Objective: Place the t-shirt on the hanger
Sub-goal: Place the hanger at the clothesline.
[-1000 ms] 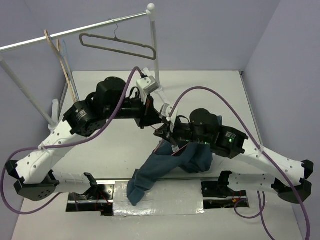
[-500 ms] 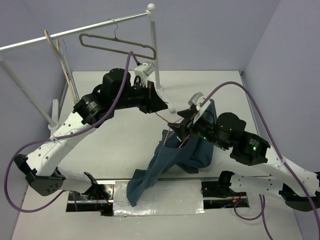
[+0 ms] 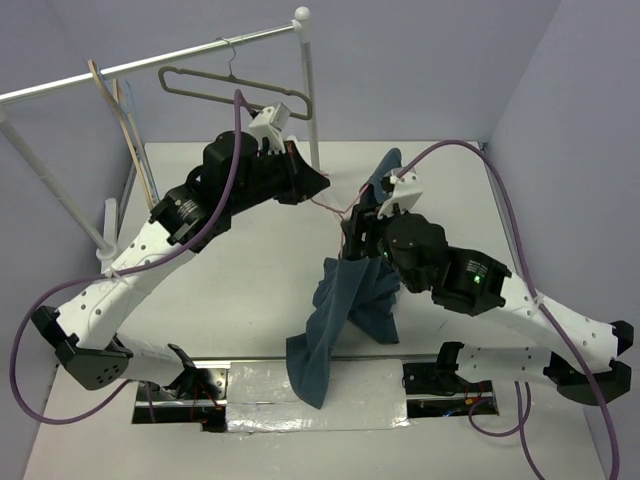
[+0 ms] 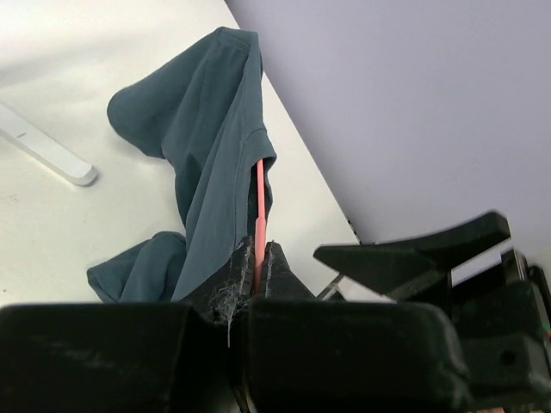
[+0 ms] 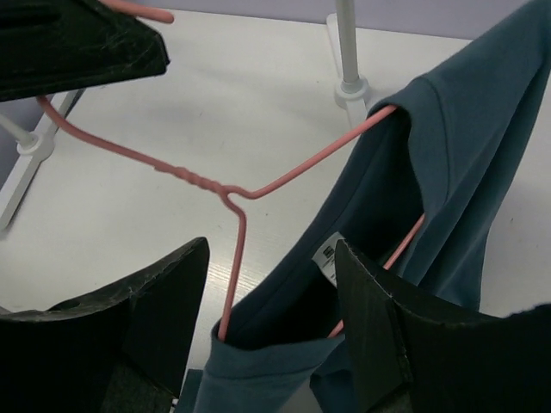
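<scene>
The step in hand looks like threading the collar. The hanger (image 5: 196, 181) is held by its hook in the left gripper (image 4: 256, 249), whose fingers are pressed together on the thin red-pink wire. One wire shoulder already sits inside the neck of the t-shirt (image 5: 448, 146). The cloth drapes from that shoulder and trails down, its lower part bunched on the table below the hanger. The hanger's other shoulder is inside the neck too. The right gripper (image 5: 272, 243) sits just below the hanger's twisted neck, its fingers well apart and gripping nothing. Next, it probably has to pinch the collar edge and straighten it over the shoulders while the left holds steady; limp cloth may slide off. A small white label (image 5: 330, 252) lies inside the collar beside the hanger's lower wire, its print too small to read.
</scene>
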